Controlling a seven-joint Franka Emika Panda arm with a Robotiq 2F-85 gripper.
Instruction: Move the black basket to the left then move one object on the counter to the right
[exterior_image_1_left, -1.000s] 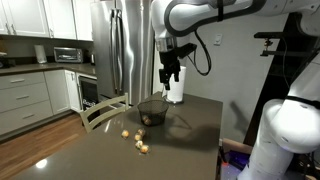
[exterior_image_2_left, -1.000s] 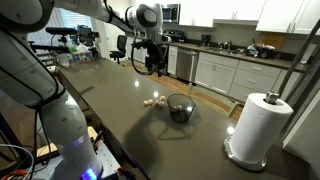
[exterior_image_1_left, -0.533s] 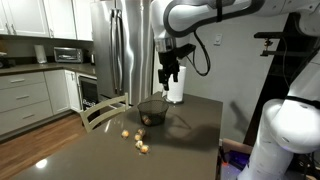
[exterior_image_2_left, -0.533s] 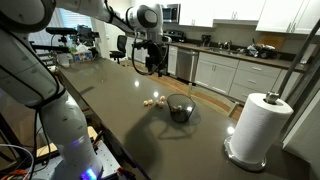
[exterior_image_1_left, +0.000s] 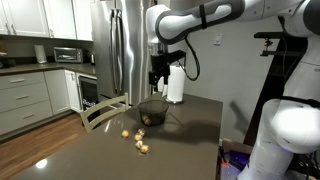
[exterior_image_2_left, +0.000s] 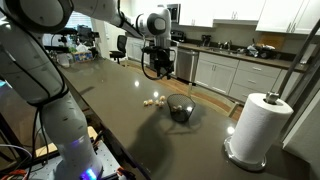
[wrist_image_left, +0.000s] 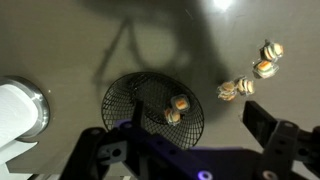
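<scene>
The black basket (exterior_image_1_left: 152, 113) sits upright on the counter (exterior_image_1_left: 195, 140), open mouth facing up. It's round, so honestly there's no long axis to talk about. In an exterior view my gripper (exterior_image_1_left: 160, 84) hangs above it, not touching. The paper towel roll (exterior_image_1_left: 176, 86) stands just behind the basket, toward the far end. A few small tan lumps (exterior_image_1_left: 139, 141) lie loose on the counter, near and left of the basket.

In an exterior view the black basket (exterior_image_2_left: 181, 108) is out on the open counter (exterior_image_2_left: 110, 115) with the small tan lumps (exterior_image_2_left: 152, 101) just to its left. The paper towel roll (exterior_image_2_left: 250, 125) is well apart from it, right and nearer. My gripper (exterior_image_2_left: 157, 70) hovers up and left of the basket, clear of the rim.

Wrist view looks pretty much straight down. The black basket (wrist_image_left: 125, 95) shows as a plain circle of mesh, with two pieces (wrist_image_left: 176, 110) lying inside, right of centre. The small tan lumps (wrist_image_left: 263, 68) are on the bare counter (wrist_image_left: 70, 40) to the right, apart from the mesh. The paper towel roll (wrist_image_left: 15, 110) pokes in at the left edge. My fingers (wrist_image_left: 275, 125) are spread wide with nothing between them.
</scene>
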